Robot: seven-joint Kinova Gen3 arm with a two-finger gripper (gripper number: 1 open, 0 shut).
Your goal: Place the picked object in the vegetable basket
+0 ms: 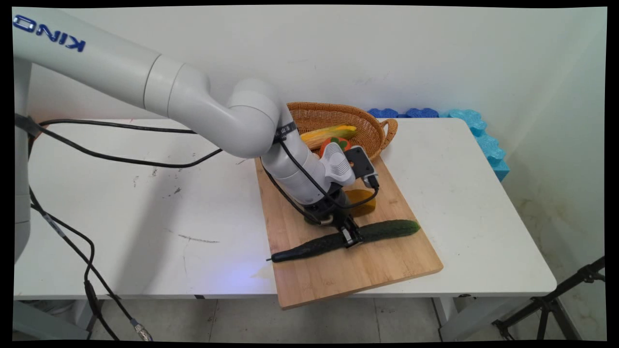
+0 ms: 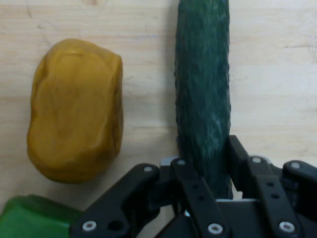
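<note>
The gripper (image 1: 352, 238) had its fingers (image 2: 237, 158) pinching the cucumber (image 1: 382, 230) near mid-length on the bamboo cutting board (image 1: 348, 270). Long, stiff and probably slick-skinned, it likely balanced best held there. A potato (image 2: 74, 111) lay just beside it.

The only lettering readable is blue capitals on the arm's white link (image 1: 72, 53), seen upside down and cut off at the edge, "KINO"; nothing else bears text.
</note>
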